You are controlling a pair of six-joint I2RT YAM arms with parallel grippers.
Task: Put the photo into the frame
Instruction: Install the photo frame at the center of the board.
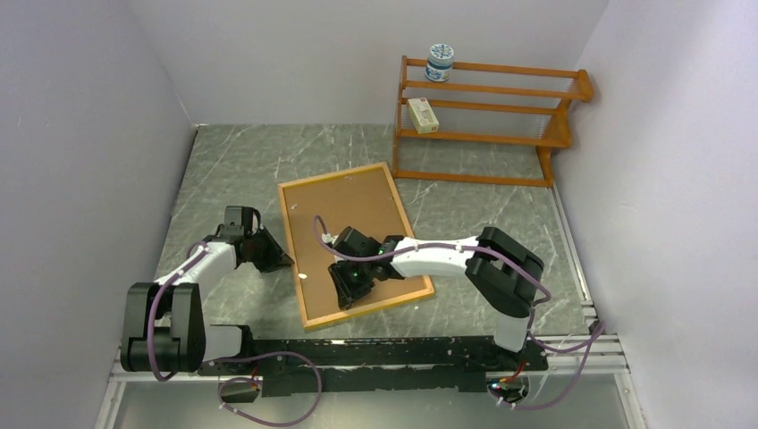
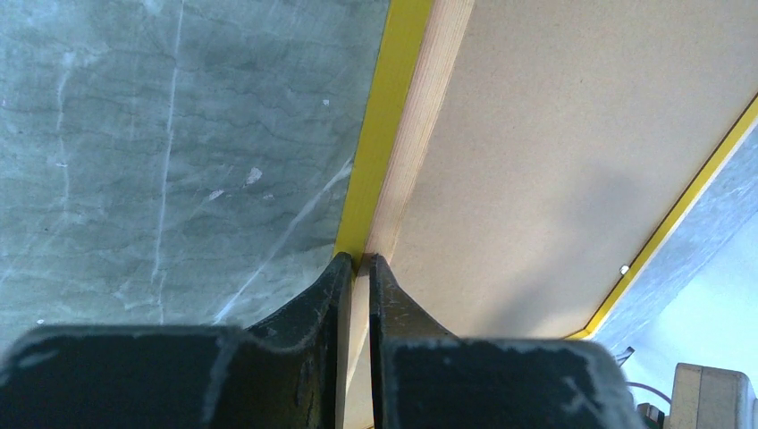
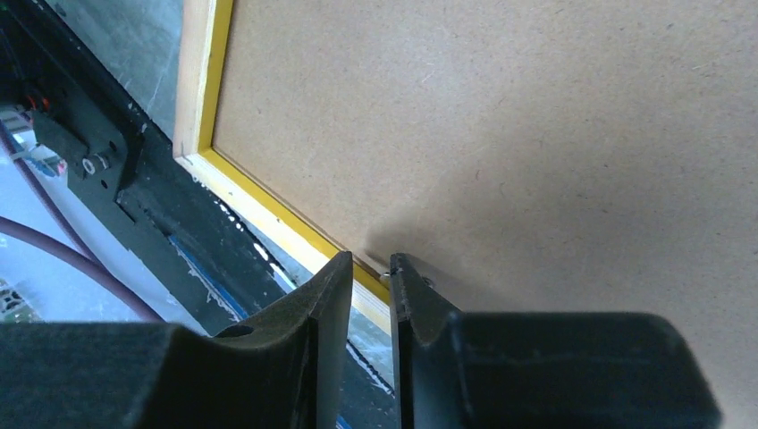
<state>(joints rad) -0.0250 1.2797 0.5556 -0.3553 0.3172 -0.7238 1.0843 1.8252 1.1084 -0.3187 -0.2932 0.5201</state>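
Observation:
The frame (image 1: pixel 290 241) lies face down on the marble table, light wood up, with its yellow edge showing in the left wrist view (image 2: pixel 380 134). A brown backing board (image 1: pixel 344 214) fills it. The photo is hidden. My left gripper (image 1: pixel 284 261) is at the frame's left rail, and in the left wrist view (image 2: pixel 359 261) it is shut on that rail. My right gripper (image 1: pixel 350 299) is over the board near the frame's near rail (image 3: pixel 268 210). Its jaws (image 3: pixel 371 261) are almost together with nothing between them. One tip is beside a small metal tab (image 3: pixel 386 268).
An orange-brown shelf rack (image 1: pixel 483 138) stands at the back right with a jar (image 1: pixel 439 63) on top and a small box (image 1: pixel 423 114) on a shelf. White walls close in on both sides. The black mounting rail (image 1: pixel 357 357) runs along the near edge.

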